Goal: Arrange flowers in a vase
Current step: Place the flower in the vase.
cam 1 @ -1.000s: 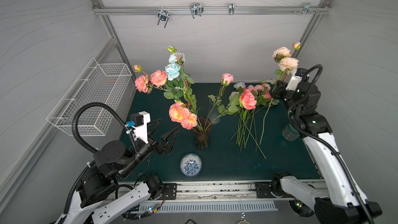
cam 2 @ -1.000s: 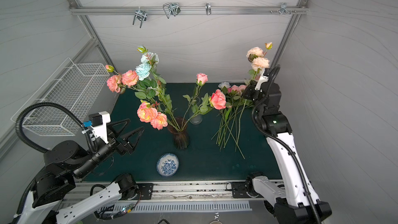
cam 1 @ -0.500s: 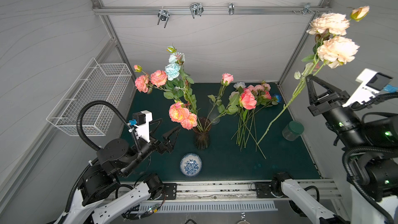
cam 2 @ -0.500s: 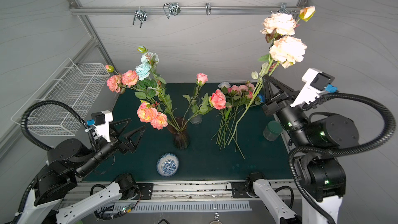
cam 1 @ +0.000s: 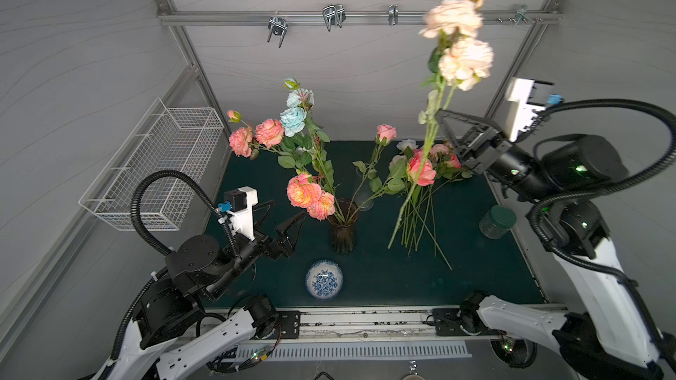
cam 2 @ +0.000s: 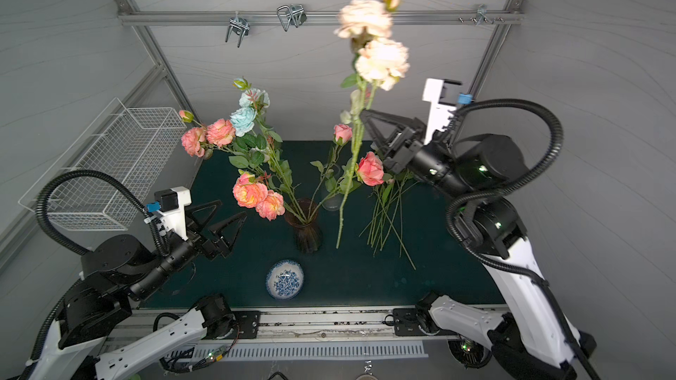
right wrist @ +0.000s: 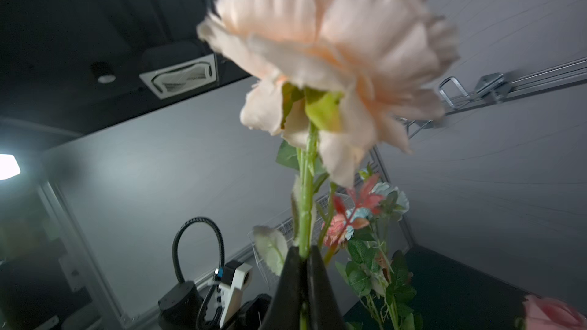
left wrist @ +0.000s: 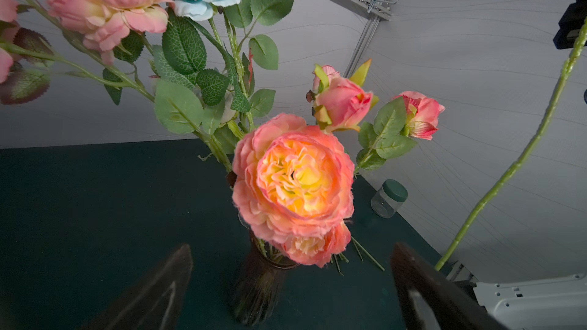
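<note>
A dark ribbed vase stands mid-mat and holds several flowers with pink, coral and pale blue heads. More flowers lie in a pile to its right. My right gripper is shut on the stem of a peach flower, held high and upright, its lower end hanging right of the vase. My left gripper is open and empty, left of the vase.
A white wire basket hangs on the left wall. A blue-patterned bowl sits in front of the vase. A green-lidded jar stands at the mat's right edge. A hook rail crosses the back wall.
The right arm has lifted the peach flower from the far right corner, raised it high, then swung it left toward the vase. The left arm has barely moved.
</note>
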{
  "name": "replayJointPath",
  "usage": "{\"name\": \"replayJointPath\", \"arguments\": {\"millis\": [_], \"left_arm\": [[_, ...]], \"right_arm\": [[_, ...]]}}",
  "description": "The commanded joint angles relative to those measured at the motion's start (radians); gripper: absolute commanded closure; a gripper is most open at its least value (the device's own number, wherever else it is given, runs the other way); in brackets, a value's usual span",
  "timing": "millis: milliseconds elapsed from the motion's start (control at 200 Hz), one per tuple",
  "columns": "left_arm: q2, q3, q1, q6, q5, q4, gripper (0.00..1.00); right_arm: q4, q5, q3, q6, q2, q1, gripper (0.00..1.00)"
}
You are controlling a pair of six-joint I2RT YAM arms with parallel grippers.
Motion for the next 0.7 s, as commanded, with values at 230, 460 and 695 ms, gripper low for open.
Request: {"name": "replayJointPath", "arguments": {"millis": [230,460,695], "left_arm": [[-0.019,0.030,-0.004,-0.015,-0.027,0.000,0.01],[-0.022,0.036,-0.004,0.000,-0.026,-0.006,0.01],[-0.038,0.041,-0.004,0.004,-0.023,-0.016,0.01]], "right_arm": [[0.216,0.205,0.075,-0.407,0.192,0.174,1.00],[0.367,0.200,0.061,-0.407,0.288,0.161,1.00],[0.465,0.189,-0.010,-0.362,0.343,0.133,1.00]]}}
